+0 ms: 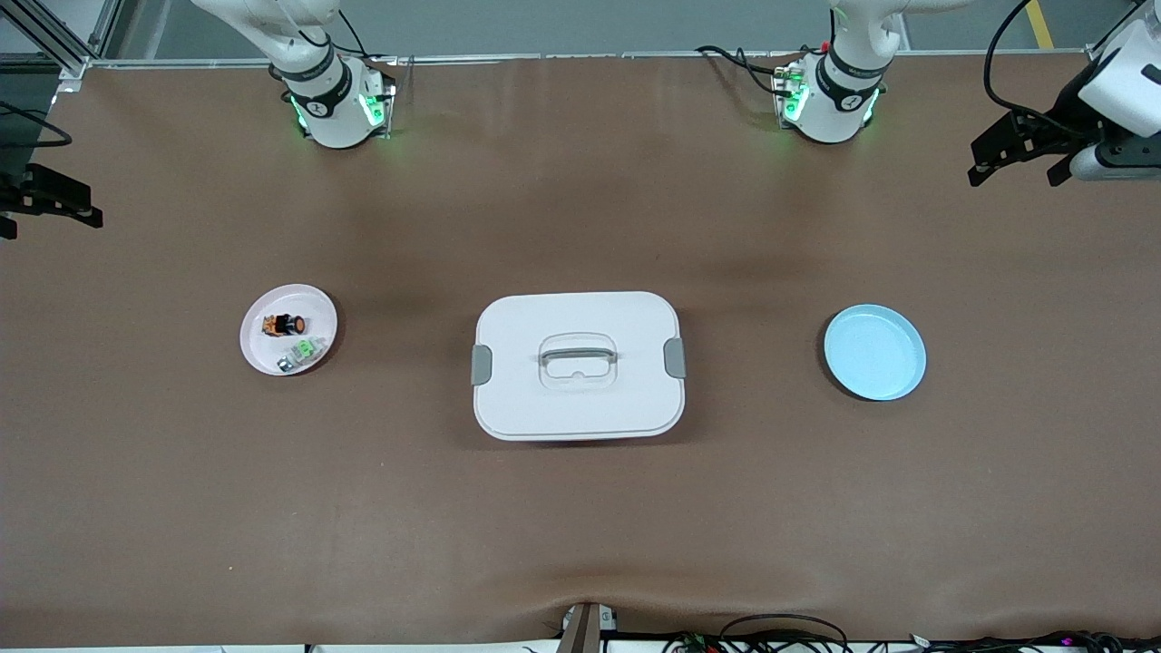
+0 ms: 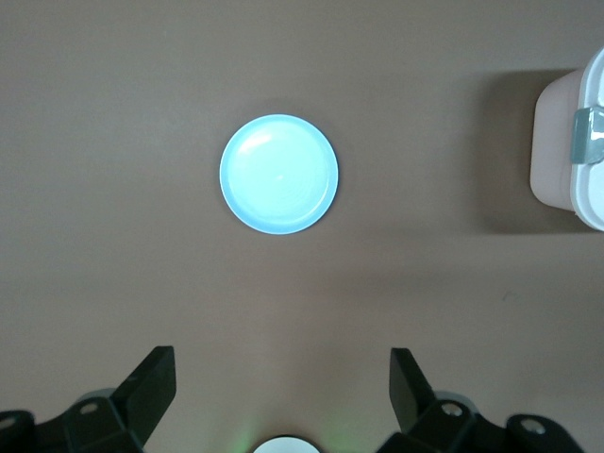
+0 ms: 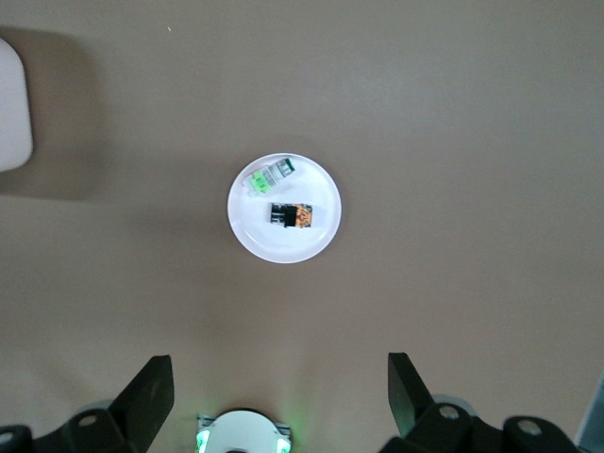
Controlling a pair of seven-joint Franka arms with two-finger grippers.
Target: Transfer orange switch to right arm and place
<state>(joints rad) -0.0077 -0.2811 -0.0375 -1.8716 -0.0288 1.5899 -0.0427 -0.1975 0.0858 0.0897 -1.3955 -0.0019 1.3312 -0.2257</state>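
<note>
Orange switch [image 1: 283, 325], stubby, black-ended

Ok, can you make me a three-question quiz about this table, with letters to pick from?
1. Where is the orange switch?
A. on the pink plate
B. on the blue plate
C. on the white lidded box

2. How many small parts lie on the pink plate?
A. one
B. two
C. four

3. How is the right gripper?
A. shut on the switch
B. open, holding nothing
C. touching the box

Answers:
1 A: the switch lies beside the green-and-silver part on the pink plate.
2 B: only those two are there.
3 B: its fingers stand apart, high over the plate.
</note>
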